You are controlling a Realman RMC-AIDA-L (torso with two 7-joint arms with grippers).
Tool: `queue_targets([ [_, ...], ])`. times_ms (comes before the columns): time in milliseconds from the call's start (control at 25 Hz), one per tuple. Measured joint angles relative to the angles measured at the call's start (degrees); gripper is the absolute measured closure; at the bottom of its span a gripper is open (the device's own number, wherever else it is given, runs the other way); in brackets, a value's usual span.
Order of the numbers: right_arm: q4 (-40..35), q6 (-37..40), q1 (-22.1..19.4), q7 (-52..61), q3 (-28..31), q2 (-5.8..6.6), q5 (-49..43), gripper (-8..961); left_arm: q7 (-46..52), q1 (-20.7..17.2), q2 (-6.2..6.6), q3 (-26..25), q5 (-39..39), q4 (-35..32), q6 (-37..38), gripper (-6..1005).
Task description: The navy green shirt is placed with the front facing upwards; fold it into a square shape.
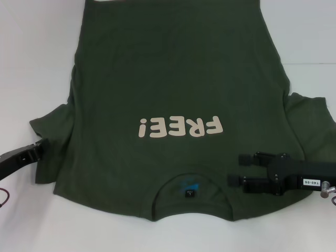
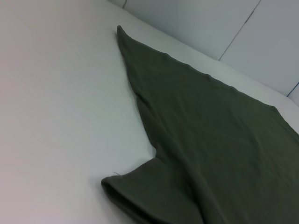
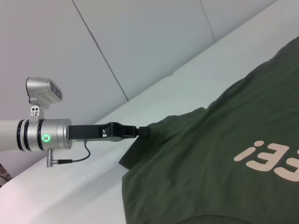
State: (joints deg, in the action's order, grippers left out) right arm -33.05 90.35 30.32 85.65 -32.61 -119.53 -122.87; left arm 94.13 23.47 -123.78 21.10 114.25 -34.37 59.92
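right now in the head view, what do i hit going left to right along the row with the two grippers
left gripper at the shirt's left sleeve → blue collar label → right gripper, fingers spread over the shirt's shoulder → its white tag

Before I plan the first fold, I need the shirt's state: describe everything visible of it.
The navy green shirt lies flat, front up, on the white table, collar toward the robot. It looks like soft cotton, with cream "FREE!" lettering and a blue label inside the collar. The left end effector meets one sleeve; the right end effector, open, sits over the shoulder beside the collar.
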Motion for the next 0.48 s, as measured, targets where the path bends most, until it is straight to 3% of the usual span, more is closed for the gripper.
queue_targets([
  [200,0.0,-0.07,0.01,-0.05,0.0,0.0,0.05,54,0.01,0.22,0.14,0.0,0.01,0.0,-0.01,997],
  [480,0.21,-0.07,0.01,-0.17,0.0,0.0,0.65,53,-0.03,0.57,0.46,-0.11,0.66,-1.55,-4.01,996],
])
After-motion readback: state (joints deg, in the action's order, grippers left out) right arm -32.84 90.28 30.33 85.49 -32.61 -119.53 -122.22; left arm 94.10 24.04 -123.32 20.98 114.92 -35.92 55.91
